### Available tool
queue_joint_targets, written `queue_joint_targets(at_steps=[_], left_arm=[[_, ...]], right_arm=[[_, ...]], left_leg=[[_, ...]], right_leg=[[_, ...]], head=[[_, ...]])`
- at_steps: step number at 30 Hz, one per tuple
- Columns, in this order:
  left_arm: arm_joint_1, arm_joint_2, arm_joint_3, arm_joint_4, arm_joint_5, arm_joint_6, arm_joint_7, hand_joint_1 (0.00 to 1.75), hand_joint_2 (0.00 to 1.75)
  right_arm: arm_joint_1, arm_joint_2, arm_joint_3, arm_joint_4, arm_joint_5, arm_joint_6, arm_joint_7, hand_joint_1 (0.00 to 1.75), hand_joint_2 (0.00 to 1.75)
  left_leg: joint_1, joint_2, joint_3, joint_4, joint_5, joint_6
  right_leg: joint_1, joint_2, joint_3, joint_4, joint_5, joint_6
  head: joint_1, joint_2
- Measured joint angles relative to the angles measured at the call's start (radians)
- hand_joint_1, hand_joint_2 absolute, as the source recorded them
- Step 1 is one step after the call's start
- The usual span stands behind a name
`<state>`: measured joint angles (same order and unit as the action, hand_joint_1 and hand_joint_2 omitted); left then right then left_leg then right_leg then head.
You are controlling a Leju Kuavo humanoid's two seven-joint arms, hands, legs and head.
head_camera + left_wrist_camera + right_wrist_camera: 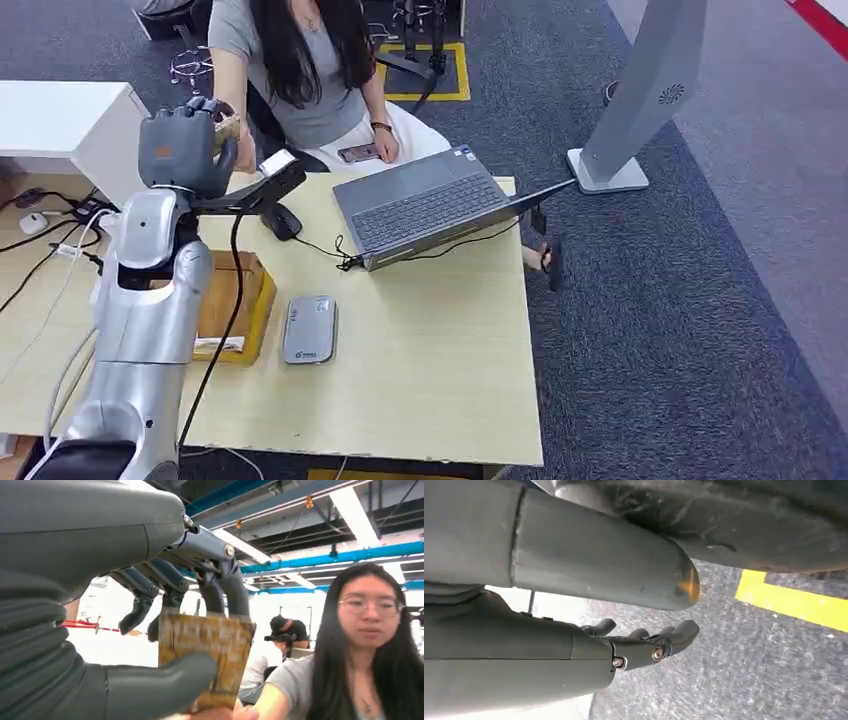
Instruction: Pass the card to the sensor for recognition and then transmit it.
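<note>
My left hand [185, 150] is raised above the table's far left corner and pinches a tan printed card [228, 130] between thumb and fingers. In the left wrist view the card [210, 650] stands upright in my left hand [165, 630], thumb across its lower part. A person's hand [225, 714] touches the card's lower edge. The grey card sensor [308, 328] lies flat on the table, well below the raised hand. My right hand [644, 642] hangs beside my body over the carpet, fingers loosely curved and holding nothing.
A person [300, 70] sits behind the wooden table [440, 340], close to the card. An open laptop [425, 205] with cables lies at the far middle. A brown box [228, 300] sits beside the sensor. A black mouse [282, 222] lies near it. A grey stand [640, 100] rises at the right.
</note>
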<state>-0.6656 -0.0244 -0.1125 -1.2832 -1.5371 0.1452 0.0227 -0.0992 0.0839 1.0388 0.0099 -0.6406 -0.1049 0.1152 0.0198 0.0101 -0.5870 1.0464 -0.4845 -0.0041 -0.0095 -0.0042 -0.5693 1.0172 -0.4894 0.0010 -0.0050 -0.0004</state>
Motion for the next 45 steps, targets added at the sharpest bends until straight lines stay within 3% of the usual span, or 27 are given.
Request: queue_joint_targets(at_steps=[5, 11, 18, 25, 30, 33, 38, 45], left_arm=[[0.133, -0.017, 0.000, -0.154, 0.127, 0.055, -0.080, 0.00, 1.75], [0.303, -0.025, 0.000, -0.354, 0.195, 0.079, -0.115, 0.00, 1.75], [0.458, -0.023, -0.008, -0.471, 0.211, 0.123, -0.140, 0.00, 1.75], [0.763, 0.019, -0.021, -0.580, 0.217, 0.228, -0.183, 0.00, 1.75], [0.930, 0.044, -0.021, -0.624, 0.202, 0.232, -0.181, 0.00, 1.75], [0.986, 0.048, -0.015, -0.636, 0.203, 0.216, -0.162, 0.00, 1.75], [1.040, 0.037, 0.058, -0.636, 0.193, 0.167, -0.173, 0.00, 1.75], [1.017, -0.002, 0.199, -0.594, 0.168, 0.113, -0.197, 0.00, 1.75]], right_arm=[[0.001, 0.008, 0.041, 0.000, -0.072, -0.020, 0.001, 0.00, 0.00], [0.002, 0.014, 0.078, 0.002, -0.135, -0.035, 0.002, 0.00, 0.00], [0.006, 0.018, 0.116, 0.002, -0.207, -0.046, 0.001, 0.00, 0.00], [0.014, 0.034, 0.142, 0.002, -0.295, -0.074, 0.002, 0.00, 0.00], [0.019, 0.040, 0.155, 0.002, -0.333, -0.091, 0.001, 0.00, 0.00], [0.020, 0.042, 0.166, 0.002, -0.357, -0.092, 0.000, 0.00, 0.00], [0.021, 0.045, 0.192, 0.003, -0.396, -0.099, 0.000, 0.00, 0.00], [0.021, 0.047, 0.234, 0.003, -0.414, -0.097, 0.003, 0.00, 0.00]], left_leg=[[0.000, 0.001, 0.000, 0.000, -0.002, 0.000], [0.000, 0.001, 0.000, 0.000, -0.002, -0.001], [0.001, 0.001, 0.000, 0.000, -0.002, -0.001], [0.001, 0.003, 0.000, -0.001, -0.005, -0.002], [0.001, 0.003, 0.000, -0.001, -0.006, -0.002], [0.001, 0.002, 0.000, -0.001, -0.006, -0.002], [0.001, 0.002, 0.000, -0.001, -0.006, -0.002], [0.001, 0.002, 0.001, -0.001, -0.006, -0.002]], right_leg=[[0.000, 0.001, -0.001, 0.000, -0.001, 0.000], [0.000, 0.001, -0.001, 0.000, -0.001, 0.000], [0.000, 0.001, -0.001, 0.000, -0.001, 0.000], [0.000, 0.004, -0.002, 0.000, -0.004, 0.000], [0.000, 0.003, -0.002, 0.000, -0.006, 0.000], [0.000, 0.002, -0.001, 0.000, -0.006, 0.000], [0.000, 0.002, -0.001, 0.000, -0.006, 0.000], [0.000, 0.001, 0.000, 0.000, -0.005, 0.000]], head=[[0.000, 0.000], [0.000, 0.000], [0.001, 0.000], [0.001, 0.000], [0.001, 0.000], [0.001, 0.000], [0.001, 0.000], [0.001, 0.000]])
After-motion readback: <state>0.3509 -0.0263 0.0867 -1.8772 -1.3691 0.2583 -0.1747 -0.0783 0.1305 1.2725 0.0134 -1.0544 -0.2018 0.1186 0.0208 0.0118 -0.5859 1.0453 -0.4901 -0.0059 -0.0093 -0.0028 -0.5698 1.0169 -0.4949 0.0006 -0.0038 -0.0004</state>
